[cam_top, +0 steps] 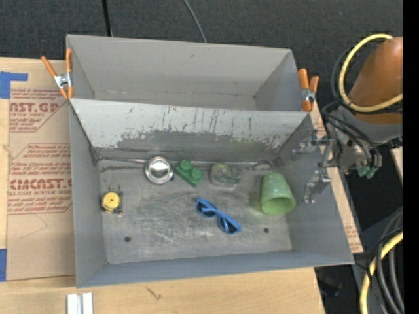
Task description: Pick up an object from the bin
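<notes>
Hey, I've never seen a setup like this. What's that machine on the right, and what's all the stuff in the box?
One camera looks down into a grey metal bin. The machine is a robot arm; its gripper hangs by the bin's right wall, beside a green cup lying on its side. Also on the floor: blue sunglasses, a green block, a shiny silver round thing, a small clear object and a small yellow one. Nothing looks held.
</notes>
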You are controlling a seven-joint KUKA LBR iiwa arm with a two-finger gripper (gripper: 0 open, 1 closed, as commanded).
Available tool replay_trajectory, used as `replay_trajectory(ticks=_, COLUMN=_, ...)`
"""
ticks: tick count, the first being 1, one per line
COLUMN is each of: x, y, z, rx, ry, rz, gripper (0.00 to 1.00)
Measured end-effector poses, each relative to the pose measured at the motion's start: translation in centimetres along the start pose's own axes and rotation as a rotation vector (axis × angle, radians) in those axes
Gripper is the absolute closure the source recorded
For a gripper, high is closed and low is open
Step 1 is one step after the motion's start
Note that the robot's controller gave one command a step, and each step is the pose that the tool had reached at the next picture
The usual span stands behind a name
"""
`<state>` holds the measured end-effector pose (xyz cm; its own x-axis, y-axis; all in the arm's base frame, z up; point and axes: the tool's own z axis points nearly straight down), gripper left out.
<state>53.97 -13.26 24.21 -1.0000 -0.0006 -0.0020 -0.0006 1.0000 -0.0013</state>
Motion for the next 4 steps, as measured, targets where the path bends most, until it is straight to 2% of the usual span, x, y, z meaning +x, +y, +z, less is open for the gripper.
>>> replay_trajectory(ticks=1, x=4.3, y=5.2, z=10.6, rx=-0.004, ry=0.011, rz=-0.079, gripper=0.0)
replay_trajectory(ticks=2, x=0.3, y=1.9, z=17.2, rx=-0.012, ry=-0.005, rz=-0.071, gripper=0.0)
replay_trajectory(ticks=3, x=0.2, y=2.0, z=16.7, rx=-0.01, ry=-0.011, rz=-0.074, gripper=1.0)
replay_trajectory(ticks=4, x=-2.0, y=0.1, z=0.7, rx=0.002, ry=-0.01, rz=-0.141, gripper=1.0)
